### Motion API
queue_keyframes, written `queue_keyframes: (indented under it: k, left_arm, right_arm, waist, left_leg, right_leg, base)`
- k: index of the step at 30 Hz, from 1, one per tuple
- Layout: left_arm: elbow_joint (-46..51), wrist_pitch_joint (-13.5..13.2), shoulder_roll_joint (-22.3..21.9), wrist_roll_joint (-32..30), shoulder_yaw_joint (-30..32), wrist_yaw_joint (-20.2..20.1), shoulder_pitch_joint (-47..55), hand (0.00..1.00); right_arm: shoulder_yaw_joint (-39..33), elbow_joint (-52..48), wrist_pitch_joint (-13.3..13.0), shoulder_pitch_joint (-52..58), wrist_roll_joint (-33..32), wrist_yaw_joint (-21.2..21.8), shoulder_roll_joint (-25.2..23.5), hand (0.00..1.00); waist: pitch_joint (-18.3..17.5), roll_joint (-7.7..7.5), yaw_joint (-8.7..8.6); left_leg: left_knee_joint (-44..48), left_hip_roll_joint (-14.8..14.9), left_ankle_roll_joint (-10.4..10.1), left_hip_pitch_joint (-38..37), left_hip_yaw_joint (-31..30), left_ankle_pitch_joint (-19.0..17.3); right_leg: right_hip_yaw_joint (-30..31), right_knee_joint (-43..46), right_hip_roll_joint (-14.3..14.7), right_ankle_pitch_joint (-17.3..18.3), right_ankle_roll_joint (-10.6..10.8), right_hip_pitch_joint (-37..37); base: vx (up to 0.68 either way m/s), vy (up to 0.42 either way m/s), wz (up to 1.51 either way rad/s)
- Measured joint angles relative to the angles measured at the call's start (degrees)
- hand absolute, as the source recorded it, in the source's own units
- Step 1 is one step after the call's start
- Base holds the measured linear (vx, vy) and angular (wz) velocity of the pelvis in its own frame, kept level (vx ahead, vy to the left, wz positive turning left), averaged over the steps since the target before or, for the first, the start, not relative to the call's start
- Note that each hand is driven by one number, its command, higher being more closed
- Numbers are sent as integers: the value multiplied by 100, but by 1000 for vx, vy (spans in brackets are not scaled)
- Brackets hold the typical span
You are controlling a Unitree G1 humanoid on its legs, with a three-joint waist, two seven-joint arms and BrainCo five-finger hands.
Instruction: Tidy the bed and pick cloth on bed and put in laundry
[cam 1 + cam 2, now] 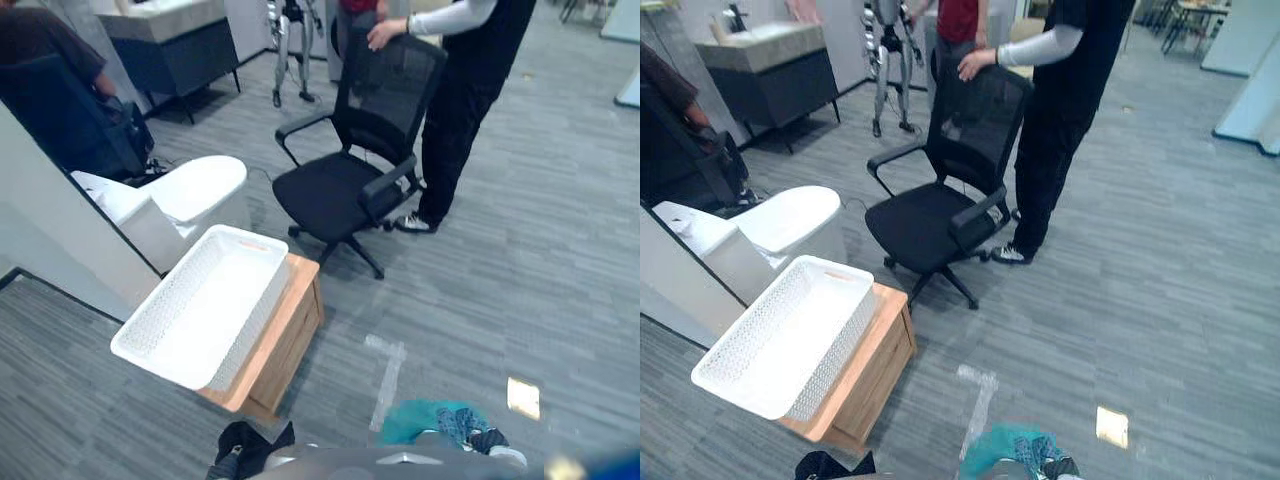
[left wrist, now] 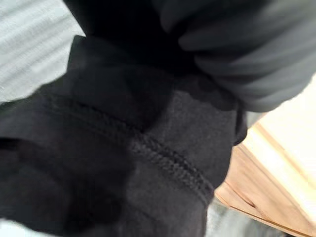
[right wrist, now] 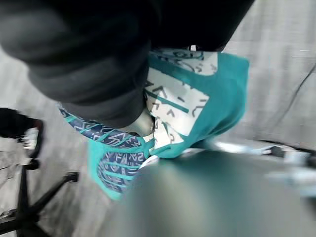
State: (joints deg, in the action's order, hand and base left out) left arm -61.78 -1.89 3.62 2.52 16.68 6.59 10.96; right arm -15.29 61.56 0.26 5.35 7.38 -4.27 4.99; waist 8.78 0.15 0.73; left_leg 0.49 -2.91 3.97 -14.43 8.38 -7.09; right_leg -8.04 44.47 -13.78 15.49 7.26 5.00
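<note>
A black cloth (image 1: 257,441) hangs at the lower edge of the eye views, bunched in my left hand (image 1: 233,457); up close the same black cloth (image 2: 123,163) spreads below that hand's ribbed cover (image 2: 247,64), over the wooden stand. My right hand (image 1: 490,440) is curled on a teal patterned cloth (image 1: 425,418), whose folds (image 3: 197,98) wrap a silver finger (image 3: 143,123). The white laundry basket (image 1: 247,236) stands empty on a low wooden nightstand (image 1: 290,330), just ahead and left of both hands.
A black office chair (image 1: 360,170) stands beyond the nightstand, with a person (image 1: 470,90) holding its backrest. A white rounded seat (image 1: 200,185) is behind the basket, by a white partition (image 1: 60,220). Grey tape (image 1: 388,370) marks the floor.
</note>
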Motion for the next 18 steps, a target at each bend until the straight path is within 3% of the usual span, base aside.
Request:
queue_keyframes:
  k: [3,4,5,6,8,11,14,16,18]
  left_arm:
    - [2,-6,-46,3,52,4,-130,100]
    - [43,-15,-100,9,258,2,-128,100]
    - [147,-15,-150,11,459,5,-123,100]
    - [167,-15,-200,12,535,12,-132,100]
    - [400,-70,-427,16,676,1,-99,100]
    - [454,-138,-550,14,871,1,-79,100]
    - [492,-201,-500,11,882,2,-61,100]
    - [580,-210,-503,11,1044,-1,-67,100]
    - [634,-199,-559,7,1050,5,-69,100]
  right_arm:
    - [13,6,15,33,-4,-3,-16,100]
    - [39,-1,34,104,-19,-12,-43,100]
    - [142,5,68,131,-40,-19,-76,100]
    - [176,-1,88,136,-40,-19,-57,100]
    - [263,-192,110,216,-41,-38,86,100]
    - [646,-252,137,318,-40,-24,204,100]
    - [776,-265,135,353,-38,-1,128,100]
    - [778,-317,138,364,-37,3,110,100]
    - [777,-413,136,411,-38,1,142,100]
  waist:
    - [44,53,8]
    - [50,18,30]
    - [80,-69,46]
    - [81,-50,38]
    - [165,165,20]
    - [149,198,58]
    - [174,94,43]
    - [199,49,59]
    - [222,95,205]
  left_leg:
    - [102,241,-159,-25,-400,-204]
    - [190,297,-220,14,-618,-344]
    - [283,316,-313,108,-794,-457]
    - [284,407,-352,140,-797,-499]
    - [635,732,-496,366,-314,-441]
    - [445,993,-770,323,-531,-261]
    - [988,1134,-696,776,-742,-20]
    - [1690,1259,-730,1216,-284,-95]
    - [2333,1599,-769,1485,1213,-255]
  right_leg:
    - [538,-1569,426,-56,-7,68]
    - [913,-2335,545,-205,-47,28]
    - [1120,-2646,590,-680,-97,15]
    - [1026,-2606,656,-645,-154,17]
    - [492,-2192,647,-320,-173,30]
    - [181,-1629,721,-52,-391,-25]
    - [61,-1724,729,-52,-399,-399]
    - [-337,-2218,703,-51,-401,-799]
    - [-849,-2826,697,32,-548,-1353]
  base:
    - [-220,-136,75]
    - [-99,-283,88]
    - [16,-332,90]
    - [189,-342,90]
    - [273,-253,107]
    - [252,-200,109]
    - [163,-88,156]
    - [86,12,135]
    - [36,141,103]
